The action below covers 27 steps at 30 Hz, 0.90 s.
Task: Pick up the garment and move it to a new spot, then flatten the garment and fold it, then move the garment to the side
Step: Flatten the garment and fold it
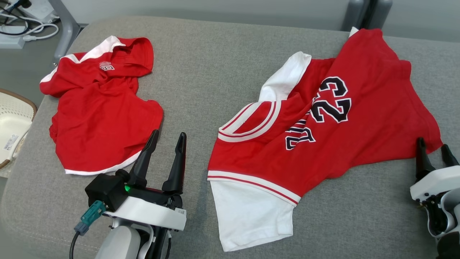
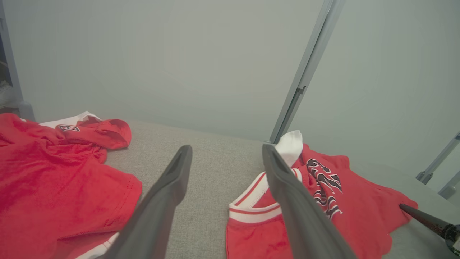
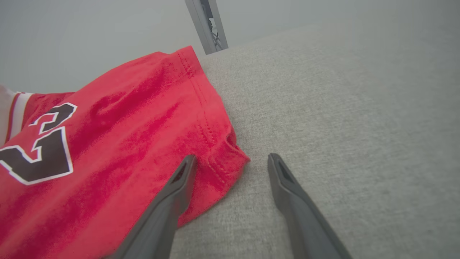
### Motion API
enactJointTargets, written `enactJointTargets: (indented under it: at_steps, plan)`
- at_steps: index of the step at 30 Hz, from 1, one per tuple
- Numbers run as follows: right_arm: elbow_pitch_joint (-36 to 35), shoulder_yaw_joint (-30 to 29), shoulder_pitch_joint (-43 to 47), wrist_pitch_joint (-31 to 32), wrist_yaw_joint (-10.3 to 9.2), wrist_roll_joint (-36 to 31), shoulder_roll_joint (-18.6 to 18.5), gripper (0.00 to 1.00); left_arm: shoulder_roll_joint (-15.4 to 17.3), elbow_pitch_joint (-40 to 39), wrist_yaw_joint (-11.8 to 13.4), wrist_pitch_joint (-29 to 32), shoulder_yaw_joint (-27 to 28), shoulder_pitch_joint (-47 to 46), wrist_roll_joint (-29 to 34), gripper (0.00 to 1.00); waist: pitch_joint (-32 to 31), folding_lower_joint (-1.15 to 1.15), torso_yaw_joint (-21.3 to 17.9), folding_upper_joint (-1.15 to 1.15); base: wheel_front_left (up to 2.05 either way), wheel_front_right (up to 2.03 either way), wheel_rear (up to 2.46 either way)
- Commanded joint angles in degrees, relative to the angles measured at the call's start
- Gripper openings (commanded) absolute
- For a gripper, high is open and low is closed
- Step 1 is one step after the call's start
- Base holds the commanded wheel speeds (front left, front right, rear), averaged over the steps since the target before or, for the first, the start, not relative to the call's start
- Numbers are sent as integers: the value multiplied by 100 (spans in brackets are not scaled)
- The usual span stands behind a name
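Jersey is lying crumpled mid-surface, released right gripper is sitting at its hem corner, released left gripper is hovering beside another red shirt, risking wrong-garment or single-layer pinch.

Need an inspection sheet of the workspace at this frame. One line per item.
Surface: grey fabric top, bare between the garments.
Job's things: red number 23 jersey with white sleeves, lying rumpled and part folded over itself, not yet flattened.
Clutter: second red shirt with white trim, crumpled on the robot's left.
Grippers: left gripper open over the bare strip between the garments, holding nothing; right gripper open at the jersey's hem corner, one finger over the cloth, no grip.
Cables: white cables on the floor past the far left corner; teal-plug lead at the left wrist.
Surroundings: white basket off the left edge; grey frame leg; pale wall.
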Motion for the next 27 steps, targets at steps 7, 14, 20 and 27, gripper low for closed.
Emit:
enactJointTargets:
  at_steps: [7,14,20,27]
  plan:
    - [31,413,-175,-67,0,339,-82,0,17,19,51,-17,13,-55,-8,100,13,0,-35,0,0,0,0]
    - [-103,690,-6,-150,0,377,-112,0,20,66,29,-18,18,33,-30,100,-256,0,-404,0,0,0,0]
    - [-224,917,254,261,-1,304,-169,0,21,52,47,-18,45,157,-57,100,-510,0,-884,0,0,0,0]
    - [-528,577,627,1079,-1,1,-383,0,21,22,77,-18,3,255,-174,100,-697,0,-1280,0,0,0,0]
